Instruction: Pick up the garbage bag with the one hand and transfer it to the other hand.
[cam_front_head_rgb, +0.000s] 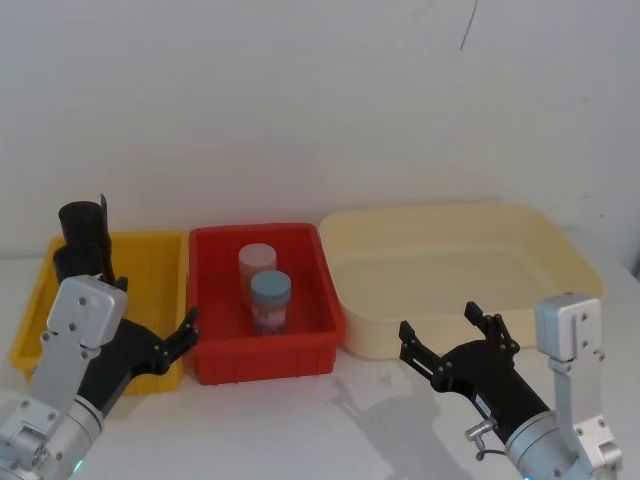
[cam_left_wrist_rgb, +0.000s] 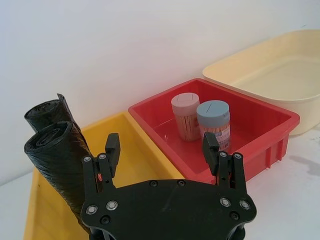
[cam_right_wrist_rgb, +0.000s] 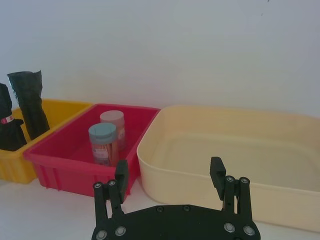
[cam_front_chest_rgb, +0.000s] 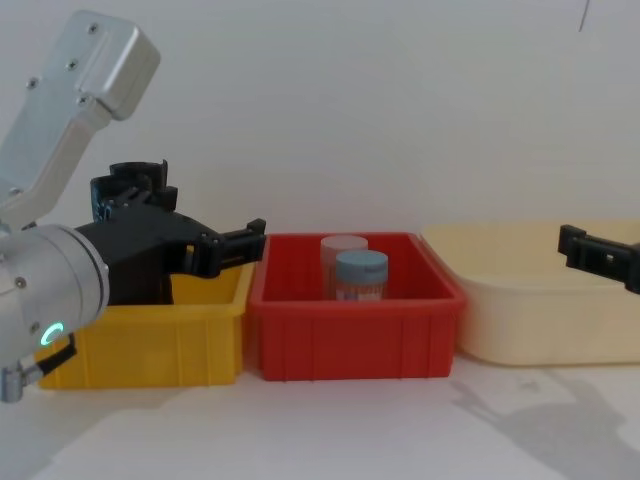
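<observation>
Film wound into a tall bundle is how I read the garbage bag (cam_left_wrist_rgb: 55, 160): light, soft under pressure and slick, likelier to squash or slip than to break.

In the left wrist view it stands upright in the yellow bin (cam_left_wrist_rgb: 140, 155), with a plainer black roll (cam_left_wrist_rgb: 47, 111) just behind it. My left gripper (cam_left_wrist_rgb: 161, 147) hovers just beside it, fingers spread wide and empty. A red mark shows on the bundle by one finger. I judge the best hold is across the upper body, above the bin's rim, firm enough to dent the layers. That hold should leave length free for the second grasp.

In the head view, the bag (cam_front_head_rgb: 70, 262) rises at the yellow bin's left end. My right gripper (cam_front_head_rgb: 440, 322) waits before the cream tub (cam_front_head_rgb: 560, 240), fingers spread, empty, well apart from the bag. The red bin (cam_front_head_rgb: 300, 355) lies between them.

In the right wrist view, the bag (cam_right_wrist_rgb: 6, 130) shows its red band.

In the chest view, the rolls' tops poke up behind my left gripper, but I cannot tell which is which.
</observation>
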